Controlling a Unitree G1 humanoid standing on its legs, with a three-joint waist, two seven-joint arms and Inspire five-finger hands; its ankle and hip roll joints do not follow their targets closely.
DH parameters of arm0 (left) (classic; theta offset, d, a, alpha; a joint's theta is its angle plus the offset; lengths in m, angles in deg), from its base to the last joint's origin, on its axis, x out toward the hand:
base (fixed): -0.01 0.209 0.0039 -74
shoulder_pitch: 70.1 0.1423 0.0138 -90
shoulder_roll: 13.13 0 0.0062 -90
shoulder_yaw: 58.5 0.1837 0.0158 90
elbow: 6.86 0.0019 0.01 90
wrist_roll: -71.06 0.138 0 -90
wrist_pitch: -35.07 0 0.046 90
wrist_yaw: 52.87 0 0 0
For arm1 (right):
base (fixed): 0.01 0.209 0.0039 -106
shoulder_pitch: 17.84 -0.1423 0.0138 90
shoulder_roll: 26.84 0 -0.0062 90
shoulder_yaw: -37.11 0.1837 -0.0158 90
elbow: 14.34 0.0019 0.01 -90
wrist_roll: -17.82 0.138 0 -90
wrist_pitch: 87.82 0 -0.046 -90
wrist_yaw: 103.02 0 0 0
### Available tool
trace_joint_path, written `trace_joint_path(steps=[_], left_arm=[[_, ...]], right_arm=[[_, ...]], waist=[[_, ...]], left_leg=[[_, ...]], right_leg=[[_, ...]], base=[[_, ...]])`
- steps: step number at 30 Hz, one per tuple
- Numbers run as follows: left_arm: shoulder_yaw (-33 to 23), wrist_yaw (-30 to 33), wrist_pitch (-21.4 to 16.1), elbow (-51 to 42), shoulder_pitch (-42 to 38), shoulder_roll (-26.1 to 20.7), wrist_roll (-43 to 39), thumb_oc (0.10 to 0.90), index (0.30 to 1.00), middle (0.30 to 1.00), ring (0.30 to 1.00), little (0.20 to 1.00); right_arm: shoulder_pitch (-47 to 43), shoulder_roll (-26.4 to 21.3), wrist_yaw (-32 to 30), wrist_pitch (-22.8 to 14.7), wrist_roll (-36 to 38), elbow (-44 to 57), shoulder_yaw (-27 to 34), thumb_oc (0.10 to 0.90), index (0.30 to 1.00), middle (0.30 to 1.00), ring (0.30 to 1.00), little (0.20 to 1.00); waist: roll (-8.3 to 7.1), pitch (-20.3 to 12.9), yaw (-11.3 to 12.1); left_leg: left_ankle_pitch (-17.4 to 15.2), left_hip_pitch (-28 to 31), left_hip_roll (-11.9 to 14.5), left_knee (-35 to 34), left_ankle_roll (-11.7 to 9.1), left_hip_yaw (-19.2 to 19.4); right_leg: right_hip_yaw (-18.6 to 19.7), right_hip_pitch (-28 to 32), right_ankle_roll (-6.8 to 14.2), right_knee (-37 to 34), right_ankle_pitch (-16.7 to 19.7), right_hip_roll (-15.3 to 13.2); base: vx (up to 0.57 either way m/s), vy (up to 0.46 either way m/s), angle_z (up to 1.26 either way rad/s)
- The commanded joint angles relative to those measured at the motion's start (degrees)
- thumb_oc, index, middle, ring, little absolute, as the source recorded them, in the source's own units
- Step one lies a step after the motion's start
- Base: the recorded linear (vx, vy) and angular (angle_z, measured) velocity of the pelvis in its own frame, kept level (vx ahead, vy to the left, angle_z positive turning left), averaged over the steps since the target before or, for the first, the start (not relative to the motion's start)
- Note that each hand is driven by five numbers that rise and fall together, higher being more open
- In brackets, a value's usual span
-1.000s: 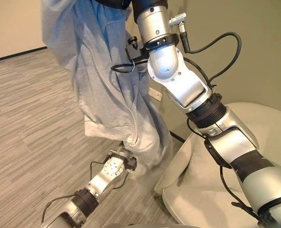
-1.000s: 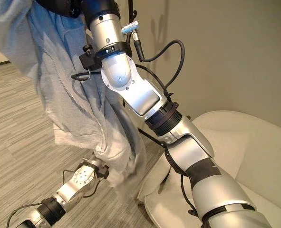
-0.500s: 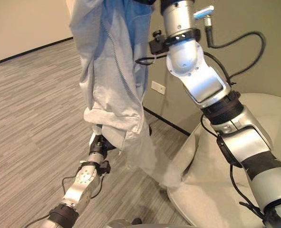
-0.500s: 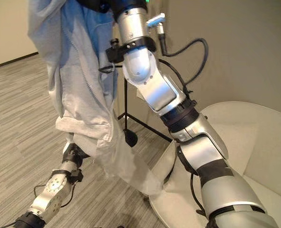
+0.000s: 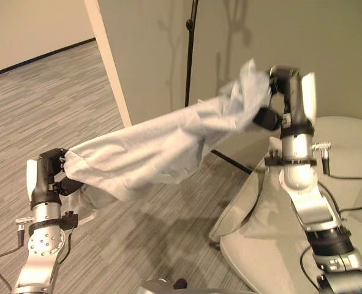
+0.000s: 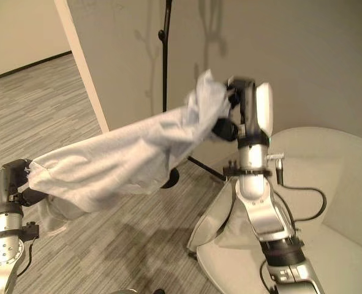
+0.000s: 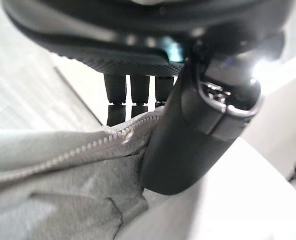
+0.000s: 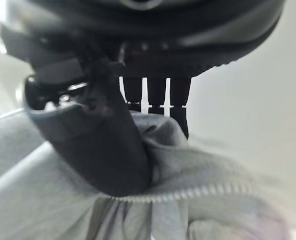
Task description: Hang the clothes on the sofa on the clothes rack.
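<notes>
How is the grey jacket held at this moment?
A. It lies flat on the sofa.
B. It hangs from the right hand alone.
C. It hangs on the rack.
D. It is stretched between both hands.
D: the left hand pinches one end of the jacket and the right hand the other, so it spans the air between them.

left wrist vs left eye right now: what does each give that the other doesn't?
Left wrist alone: the zipper teeth running along the garment's edge, pinched between the left hand's thumb and fingers.

Left eye alone: the grey zip-up garment stretched between both hands, the right hand gripping its far end, the rack's dark pole, the pale sofa.

Shared: the left hand shut on the garment.
</notes>
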Motion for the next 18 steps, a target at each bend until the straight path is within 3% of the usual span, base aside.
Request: trace_joint_path(steps=[1,4,5,9,10,11,14,16,18], left_arm=[[-4.59,7.04,-4.37,-2.06,-0.51,-5.11,4.19,0.4,0.3,0.3,0.3,0.3],[-3.7,8.34,-3.63,-3.46,-0.99,-4.64,6.77,0.4,0.3,0.3,0.3,0.3],[-4.62,8.81,-3.75,-4.71,-0.11,-3.89,7.54,0.4,0.3,0.3,0.3,0.3],[-4.66,8.8,-3.74,-4.73,-0.07,-3.88,7.53,0.4,0.3,0.3,0.3,0.3],[-5.37,10.92,-4.17,-5.88,1.96,-0.96,8.87,0.4,0.3,0.3,0.3,0.3],[-5.54,11.37,-4.57,-6.17,1.85,-0.66,8.45,0.4,0.3,0.3,0.3,0.3],[-4.48,12.92,-5.04,-5.69,-1.51,-1.06,8.01,0.4,0.3,0.3,0.3,0.3],[-3.33,13.49,-5.48,-5.47,-2.19,-0.78,7.95,0.4,0.3,0.3,0.3,0.3],[0.97,13.13,-6.3,-5.72,-3.46,-0.21,7.65,0.4,0.3,0.3,0.3,0.3]], right_arm=[[1.79,-1.98,-2.88,-5.04,-0.16,-0.02,12.71,0.4,0.3,0.3,0.3,0.3],[5.42,-0.97,-2.44,-5.96,0.11,-0.9,12.99,0.4,0.3,0.3,0.3,0.3],[7.19,1.05,-2.06,-5.62,0.55,-1.47,12.15,0.4,0.3,0.3,0.3,0.3],[7.18,1.05,-2.06,-5.61,0.55,-1.47,12.12,0.4,0.3,0.3,0.3,0.3],[10.89,2.22,2.45,-6.79,2.96,-0.58,7.61,0.4,0.3,0.3,0.3,0.3],[9.84,1.87,2.23,-6.9,3.3,-1.22,6.64,0.4,0.3,0.3,0.3,0.3],[8.22,0.52,1.3,-6.86,4.12,-2.2,6.05,0.4,0.3,0.3,0.3,0.3],[8.39,0.27,0.48,-6.87,4.18,-2.26,5.85,0.4,0.3,0.3,0.3,0.3],[9.4,-1.27,-0.99,-6.75,4.65,-1.96,6.81,0.4,0.3,0.3,0.3,0.3]], waist=[[-0.17,-7.59,-2.18],[-1.04,-7.2,-2.73],[-1.36,-7.2,-2.97],[-1.32,-7.16,-3.14],[-0.12,-6.93,-3.69],[0.2,-6.26,-3.64],[0.07,-3.73,-2.67],[-0.21,-3.31,-2.44],[-1.6,-2.5,-3.79]], left_leg=[[-4.07,0.3,-3.36,-2.38,2.73,-5.1],[-3.49,-0.39,-3.98,-2.38,1.32,-3.85],[-3.45,-0.06,-4.28,-2.38,0.46,-3.97],[-3.44,0.0,-4.29,-2.38,0.45,-4.12],[-2.74,-2.77,-4.35,-2.38,-1.7,-1.33],[-1.13,-4.65,-3.94,-2.38,-2.7,-1.19],[-1.04,-8.92,-3.08,-2.38,-4.49,-1.71],[-1.1,-9.22,-2.13,-2.38,-3.81,-1.98],[-0.24,-8.42,2.36,-2.37,-2.75,-4.7]], right_leg=[[-2.2,2.29,-1.49,11.87,-6.68,6.48],[-4.38,4.45,-2.66,9.37,-9.49,7.81],[-5.19,7.24,-3.34,5.46,-11.96,8.1],[-5.35,7.39,-3.34,5.3,-11.89,8.11],[-4.32,9.55,-3.12,-9.54,-8.65,9.18],[-4.47,9.35,-2.88,-11.67,-7.01,9.02],[-5.41,6.01,-2.11,-11.67,-5.27,7.61],[-5.45,5.45,-2.25,-11.67,-4.72,7.26],[-3.87,4.75,-3.81,-11.47,-3.9,6.33]], base=[[-0.08,-0.1,0.3],[-0.02,-0.088,0.32],[0.03,-0.054,0.02],[-0.04,-0.034,0.01],[-0.27,-0.086,0.04],[-0.39,-0.068,-0.24],[-0.29,0.045,-0.26],[-0.22,0.038,0.18],[-0.15,0.093,0.48]])
